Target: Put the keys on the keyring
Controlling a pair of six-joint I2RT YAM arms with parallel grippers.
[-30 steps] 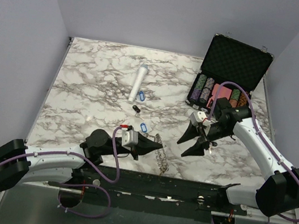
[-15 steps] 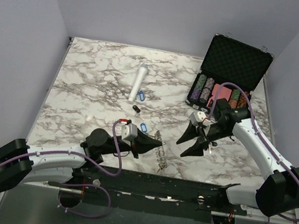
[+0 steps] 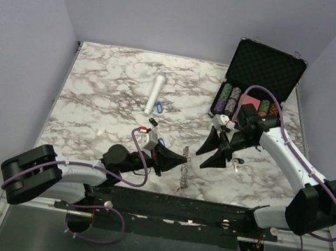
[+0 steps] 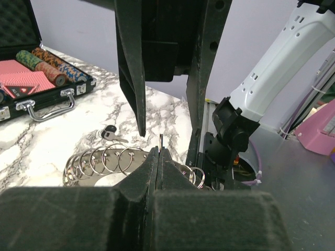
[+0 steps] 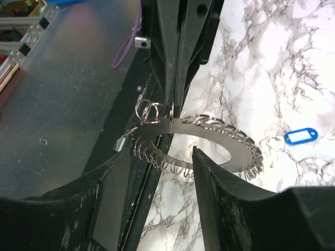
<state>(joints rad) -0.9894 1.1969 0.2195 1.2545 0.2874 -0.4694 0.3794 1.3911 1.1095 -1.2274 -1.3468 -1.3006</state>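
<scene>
While the left gripper [image 3: 181, 160] pinches the keyring [image 3: 184, 169] by its rim at the near edge of the table [image 3: 96, 94], the right gripper [image 3: 203, 159] hangs just right of it, jaws apart.

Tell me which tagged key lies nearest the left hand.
The blue-tagged key right beside the left hand; the black-tagged key and the second blue one by the white cylinder lie farther away.
</scene>
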